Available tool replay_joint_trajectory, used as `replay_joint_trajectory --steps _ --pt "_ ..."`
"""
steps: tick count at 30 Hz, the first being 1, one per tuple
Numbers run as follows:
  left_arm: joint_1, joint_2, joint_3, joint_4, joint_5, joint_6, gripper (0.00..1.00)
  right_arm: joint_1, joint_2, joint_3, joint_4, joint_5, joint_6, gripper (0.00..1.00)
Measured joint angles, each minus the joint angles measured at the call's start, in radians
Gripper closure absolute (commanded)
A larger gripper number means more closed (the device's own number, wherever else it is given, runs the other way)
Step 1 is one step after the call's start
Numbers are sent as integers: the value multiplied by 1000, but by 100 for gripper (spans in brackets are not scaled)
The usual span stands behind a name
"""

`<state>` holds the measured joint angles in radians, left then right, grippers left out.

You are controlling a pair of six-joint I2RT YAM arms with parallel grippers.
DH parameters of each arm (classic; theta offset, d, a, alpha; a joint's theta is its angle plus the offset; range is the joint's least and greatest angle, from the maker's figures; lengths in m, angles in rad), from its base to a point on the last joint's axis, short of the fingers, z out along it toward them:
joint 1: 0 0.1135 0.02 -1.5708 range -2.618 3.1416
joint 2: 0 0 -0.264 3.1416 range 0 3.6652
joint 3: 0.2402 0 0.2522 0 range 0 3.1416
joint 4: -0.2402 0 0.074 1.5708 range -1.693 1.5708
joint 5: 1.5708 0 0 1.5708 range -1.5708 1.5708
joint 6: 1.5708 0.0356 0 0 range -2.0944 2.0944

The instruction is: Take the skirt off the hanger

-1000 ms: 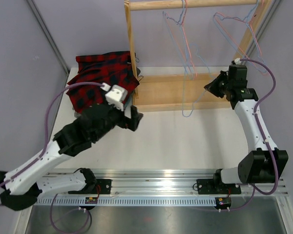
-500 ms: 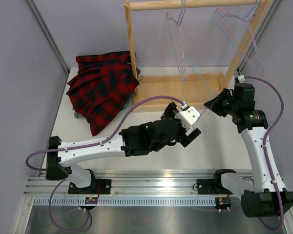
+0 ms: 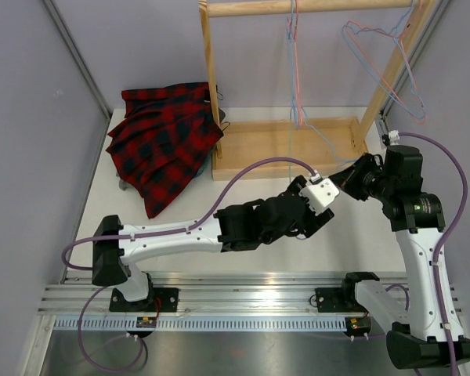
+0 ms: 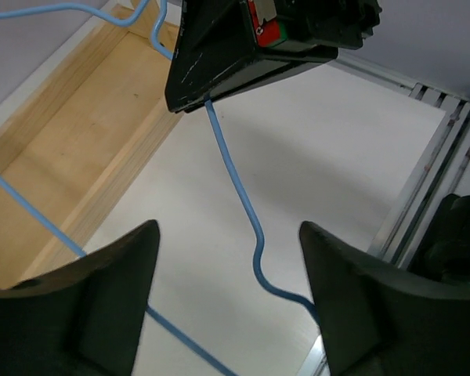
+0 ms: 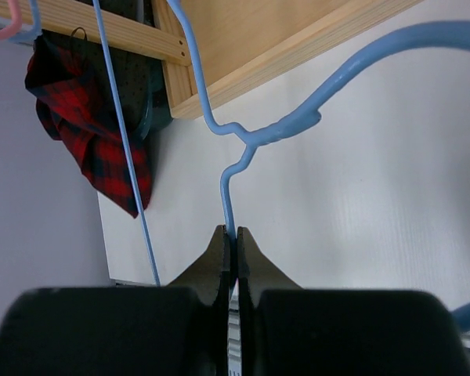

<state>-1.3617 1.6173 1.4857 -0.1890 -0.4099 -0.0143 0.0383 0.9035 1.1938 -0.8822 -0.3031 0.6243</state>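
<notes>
The red-and-black plaid skirt lies crumpled on the table at the back left, off the hanger; it also shows in the right wrist view. The bare blue wire hanger is off the rack's rod. My right gripper is shut on the hanger's wire beside its neck. My left gripper is open and empty just in front of it. The blue wire runs between the left fingers without touching them. The right gripper shows above it.
The wooden rack's base and posts stand at the back centre. A second wire hanger hangs at the rod's right end. The metal rail runs along the near edge. Grey walls close both sides.
My left arm has swung from over the skirt at the left to the centre, beside the right gripper. My right gripper has come nearer, holding the hanger wire. The skirt stays on the table.
</notes>
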Motion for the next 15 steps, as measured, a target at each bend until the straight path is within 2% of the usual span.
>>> replay_joint_trajectory --steps 1,2,4,5,6,10,12,14,15 --pt "0 7 2 5 3 -6 43 0 -2 10 -13 -8 2 100" --pt "0 16 3 8 8 -10 57 0 -3 20 -19 -16 3 100" --pt "0 33 3 15 17 -17 72 0 -8 45 -34 -32 5 100" --pt "0 40 3 19 23 -18 93 0 -11 56 -42 -36 5 100" --pt "-1 45 3 25 27 -22 100 0 -14 66 -46 -42 5 100" --pt "-3 44 4 46 27 -32 100 -3 -22 103 -73 -35 -3 100" --pt "-4 37 4 49 35 -37 100 -3 -24 116 -85 -35 -7 45" --pt "-5 29 4 31 58 -39 100 -2 -27 132 -97 -57 -1 6" --pt "-2 26 4 8 74 -41 100 -1 -30 142 -99 -61 -2 1"
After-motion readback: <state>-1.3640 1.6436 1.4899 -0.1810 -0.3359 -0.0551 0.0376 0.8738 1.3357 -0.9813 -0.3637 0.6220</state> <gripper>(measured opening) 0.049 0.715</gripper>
